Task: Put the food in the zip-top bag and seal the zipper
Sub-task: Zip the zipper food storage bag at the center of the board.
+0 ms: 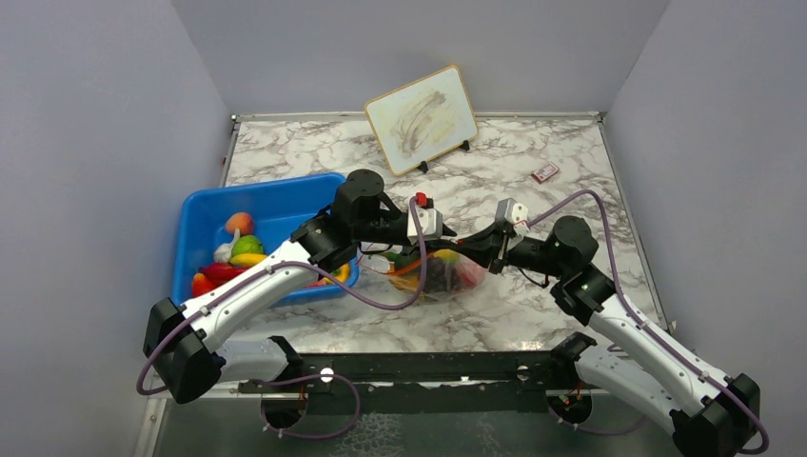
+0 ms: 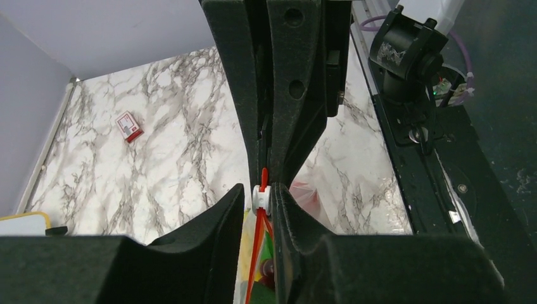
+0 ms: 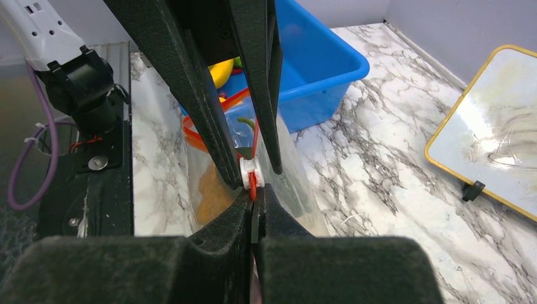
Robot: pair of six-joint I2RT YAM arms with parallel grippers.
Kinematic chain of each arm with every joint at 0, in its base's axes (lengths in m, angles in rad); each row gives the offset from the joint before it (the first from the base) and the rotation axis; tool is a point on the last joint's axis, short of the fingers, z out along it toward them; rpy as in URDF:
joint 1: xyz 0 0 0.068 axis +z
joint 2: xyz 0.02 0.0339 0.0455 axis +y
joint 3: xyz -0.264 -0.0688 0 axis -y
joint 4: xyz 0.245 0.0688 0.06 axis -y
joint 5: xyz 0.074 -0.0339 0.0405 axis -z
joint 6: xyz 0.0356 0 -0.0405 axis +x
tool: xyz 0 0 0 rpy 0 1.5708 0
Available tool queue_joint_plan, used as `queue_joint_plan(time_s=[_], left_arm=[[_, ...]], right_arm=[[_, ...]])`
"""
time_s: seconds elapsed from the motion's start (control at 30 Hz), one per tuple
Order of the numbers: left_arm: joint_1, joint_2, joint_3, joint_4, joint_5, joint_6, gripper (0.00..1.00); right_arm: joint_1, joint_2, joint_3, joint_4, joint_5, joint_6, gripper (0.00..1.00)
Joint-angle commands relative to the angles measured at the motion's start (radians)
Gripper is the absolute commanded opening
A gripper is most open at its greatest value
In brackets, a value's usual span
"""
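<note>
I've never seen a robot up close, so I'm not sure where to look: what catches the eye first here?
Two arms meet mid-table, the left gripper closing around the slider and the right gripper pinched on the orange-red zipper of a clear bag stuffed with colourful toy food. On the left, a bright blue bin holds more toy pieces, and a gold-framed whiteboard stands propped at the back of the marble table.

Matt, grainy black plastic fingers [image 2: 209,234] of the left gripper [image 2: 261,193] flank a smooth white plastic slider [image 2: 259,197] on the thin orange-red plastic zipper [image 2: 256,253]. Beneath the jaws lies the zip-top bag [image 3: 291,180], clear, glossy, wrinkled film. Beyond the jaws: a smooth, marble-patterned table [image 2: 158,158] with a faint sheen, and a shiny blue plastic bin [image 3: 316,69].
</note>
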Motion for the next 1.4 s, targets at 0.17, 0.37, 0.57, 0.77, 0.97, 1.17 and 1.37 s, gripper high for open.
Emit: queue_joint_plan(time_s=[0.17,0.37,0.57,0.77,0.97,1.17,1.37], left_arm=[[-0.004,0.007,0.006,-0.057,0.046,0.070,0.00],[-0.003,0.001,0.023,-0.158,0.018,0.139,0.00],[-0.003,-0.002,0.035,-0.219,-0.006,0.180,0.00],[-0.001,-0.008,0.030,-0.241,-0.022,0.194,0.00],[0.001,-0.020,0.027,-0.264,-0.044,0.206,0.00],[0.002,-0.037,0.018,-0.283,-0.068,0.212,0.00],[0.005,-0.059,-0.003,-0.295,-0.091,0.215,0.00]], right_arm=[[0.004,-0.023,-0.006,0.077,-0.012,0.041,0.01],[0.004,-0.043,-0.033,0.105,-0.021,0.042,0.01],[0.004,-0.069,-0.053,0.129,-0.010,0.047,0.01],[0.004,-0.089,-0.053,0.119,0.005,0.043,0.01],[0.004,-0.107,-0.050,0.103,0.015,0.043,0.01],[0.004,-0.122,-0.050,0.086,0.048,0.048,0.01],[0.004,-0.133,-0.052,0.079,0.103,0.061,0.01]])
